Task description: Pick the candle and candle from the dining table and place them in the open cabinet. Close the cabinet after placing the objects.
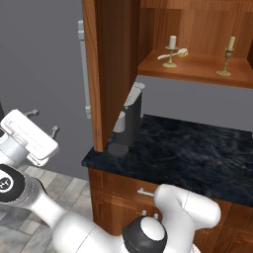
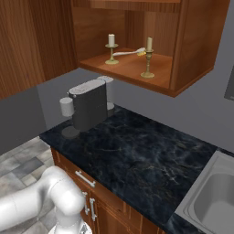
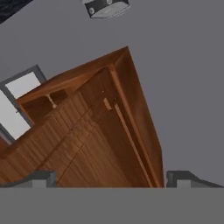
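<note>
Closing time, by the look of it: both candles, one point(image 1: 172, 49) and the other point(image 1: 228, 56), stand on the cabinet point(image 1: 197, 69) shelf, upper right of the left base frame. Gripper point(image 1: 43, 133) sits at left, fingers spread wide, empty. Door point(image 1: 111, 69) stands edge-on, mid-frame. Next move, I'd say: get behind that door and push it shut.
</note>
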Tool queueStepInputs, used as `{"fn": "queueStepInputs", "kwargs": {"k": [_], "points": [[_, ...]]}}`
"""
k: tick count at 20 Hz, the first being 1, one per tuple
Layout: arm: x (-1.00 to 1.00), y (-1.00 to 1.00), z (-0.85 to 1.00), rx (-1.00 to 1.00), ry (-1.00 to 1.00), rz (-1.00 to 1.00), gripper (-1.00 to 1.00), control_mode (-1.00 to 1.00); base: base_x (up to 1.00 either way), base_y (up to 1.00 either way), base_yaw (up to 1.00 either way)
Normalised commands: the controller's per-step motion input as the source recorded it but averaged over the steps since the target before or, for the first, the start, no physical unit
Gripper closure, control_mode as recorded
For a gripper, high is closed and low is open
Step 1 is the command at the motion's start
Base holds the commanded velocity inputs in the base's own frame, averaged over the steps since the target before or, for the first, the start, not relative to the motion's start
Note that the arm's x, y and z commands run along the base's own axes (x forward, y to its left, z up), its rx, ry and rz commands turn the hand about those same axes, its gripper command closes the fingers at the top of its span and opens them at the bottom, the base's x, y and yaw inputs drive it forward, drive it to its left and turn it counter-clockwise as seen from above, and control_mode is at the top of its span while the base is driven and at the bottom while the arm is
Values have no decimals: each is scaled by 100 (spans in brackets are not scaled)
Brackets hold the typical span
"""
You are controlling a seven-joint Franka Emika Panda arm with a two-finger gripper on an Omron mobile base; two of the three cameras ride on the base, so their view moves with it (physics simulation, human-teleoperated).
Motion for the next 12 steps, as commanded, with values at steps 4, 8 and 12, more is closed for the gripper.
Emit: {"fn": "queueStepInputs", "kwargs": {"k": [4, 8, 12], "points": [[2, -8, 0, 0, -6, 0, -100, -100, 0, 0, 0], [0, -23, 0, 0, -6, 0, -100, -100, 0, 0, 0], [0, -40, 1, 1, -2, 0, -100, -100, 0, 0, 0]]}}
